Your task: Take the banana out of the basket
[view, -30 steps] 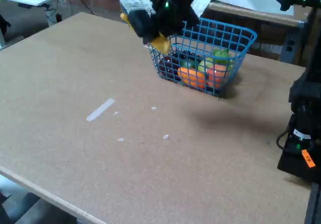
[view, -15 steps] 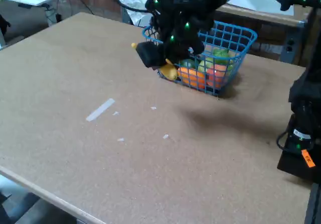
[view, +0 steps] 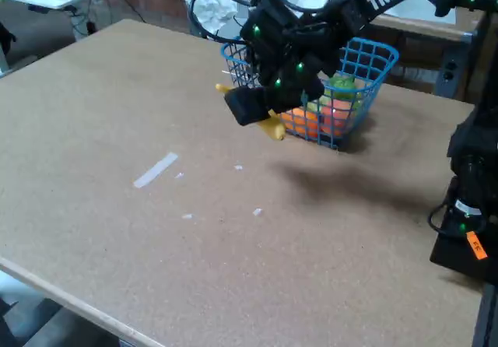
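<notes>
A broad tan table (view: 156, 230) fills the fixed view, with a strip of pale tape (view: 156, 169) lying well apart from the action; at its far side the black arm (view: 342, 12) reaches in from the upper right across the blue wire basket (view: 373, 59); in the last second it has swung down and out from above the basket's near-left corner, so that the gripper (view: 253, 113) now hangs low over bare tabletop just in front of the basket; the banana (view: 270, 127) has come with it, clamped between the dark fingers, one yellow tip poking out at the left and the other drooping toward the table, clear of the mesh; an orange fruit (view: 307, 121) and green fruit (view: 342, 86) remain inside; by this evidence the lift-out is essentially accomplished, and what appears left is to set the banana down and release; it does not touch the table yet.
</notes>
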`<state>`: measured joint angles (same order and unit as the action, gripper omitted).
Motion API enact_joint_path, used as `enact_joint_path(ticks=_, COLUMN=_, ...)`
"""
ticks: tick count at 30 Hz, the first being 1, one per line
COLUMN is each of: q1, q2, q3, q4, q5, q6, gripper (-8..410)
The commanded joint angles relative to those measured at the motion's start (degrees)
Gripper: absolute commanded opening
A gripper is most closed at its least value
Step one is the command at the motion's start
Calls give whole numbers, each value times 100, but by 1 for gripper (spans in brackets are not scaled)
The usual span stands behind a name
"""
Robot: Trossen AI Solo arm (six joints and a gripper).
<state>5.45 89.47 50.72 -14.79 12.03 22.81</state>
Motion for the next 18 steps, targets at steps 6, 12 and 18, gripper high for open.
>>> enact_joint_path(ticks=6, q1=-68, q2=422, q3=-61, q4=664, q5=151, q6=-363, gripper=82)
enact_joint_path(ticks=12, q1=-173, q2=673, q3=-61, q4=1064, q5=144, q6=-557, gripper=81)
enact_joint_path(ticks=18, q1=-267, q2=990, q3=-61, q4=1327, q5=90, q6=-645, gripper=81)
